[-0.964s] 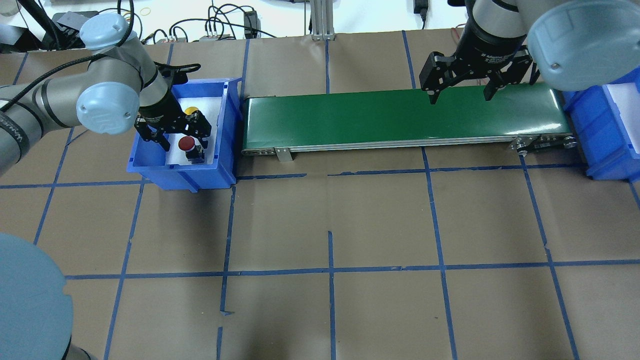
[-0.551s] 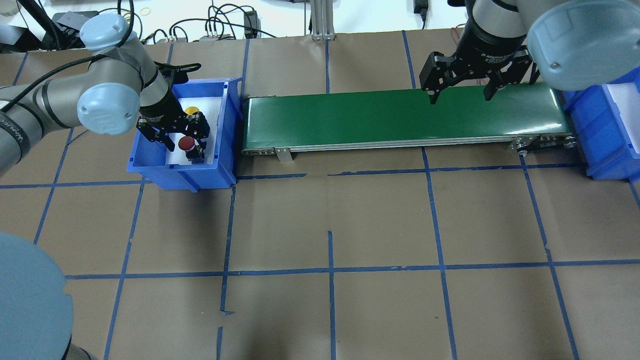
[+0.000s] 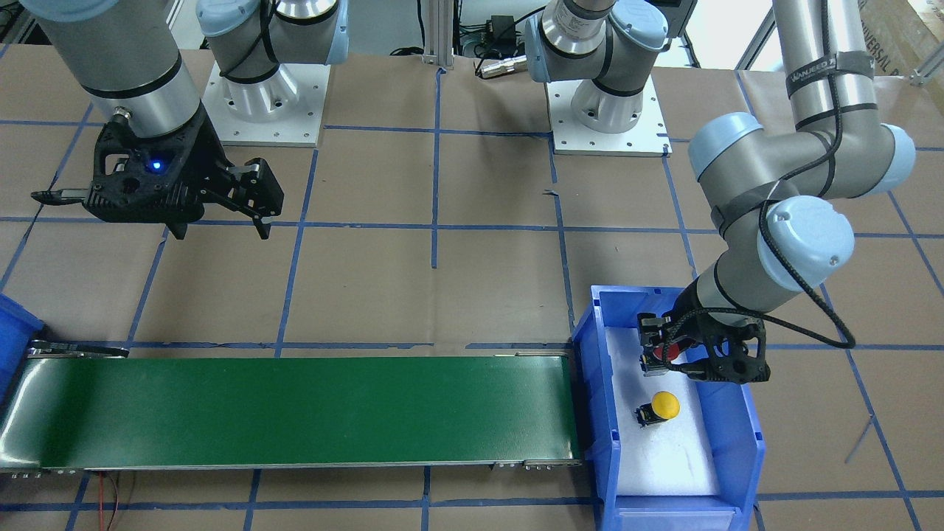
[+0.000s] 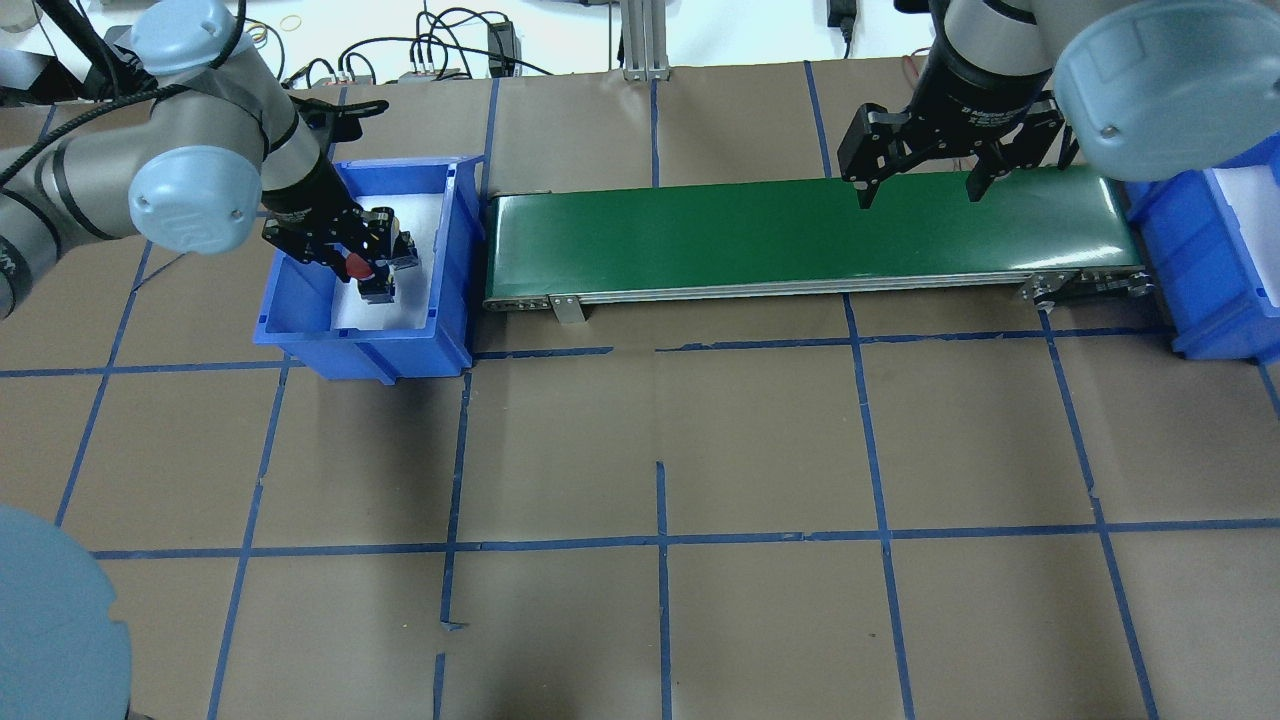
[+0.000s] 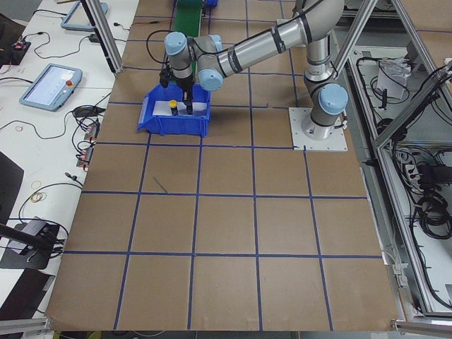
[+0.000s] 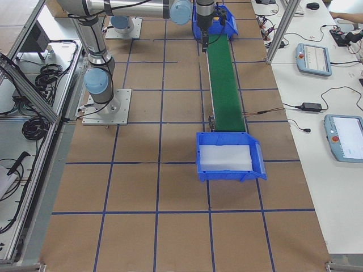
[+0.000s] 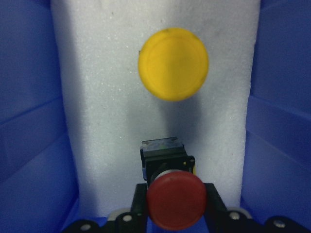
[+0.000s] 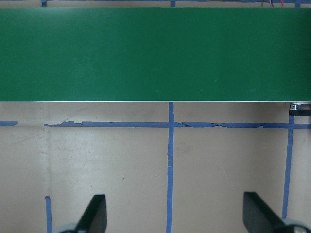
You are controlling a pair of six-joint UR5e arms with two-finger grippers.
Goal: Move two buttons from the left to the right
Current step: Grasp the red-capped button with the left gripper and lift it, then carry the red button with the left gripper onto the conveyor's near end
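Note:
The red button (image 7: 176, 204) sits between my left gripper's (image 4: 360, 262) fingers, which are shut on its cap inside the left blue bin (image 4: 270, 322). It also shows in the front view (image 3: 666, 351) and the overhead view (image 4: 357, 266). The yellow button (image 3: 665, 403) stands upright on the white foam just beyond it, free, and fills the top of the left wrist view (image 7: 173, 64). In the overhead view the gripper hides it. My right gripper (image 4: 920, 192) is open and empty, held above the bare table beside the right part of the green conveyor belt (image 4: 800, 232).
The belt (image 3: 295, 405) runs from the left bin (image 3: 590, 369) to a second blue bin (image 4: 1200, 262) at the right end, lined with white foam (image 6: 227, 154). Brown paper with blue tape lines covers the table.
My left gripper has shut on the red button and barely moved, now covering the yellow button in the overhead view. The right arm has not moved.

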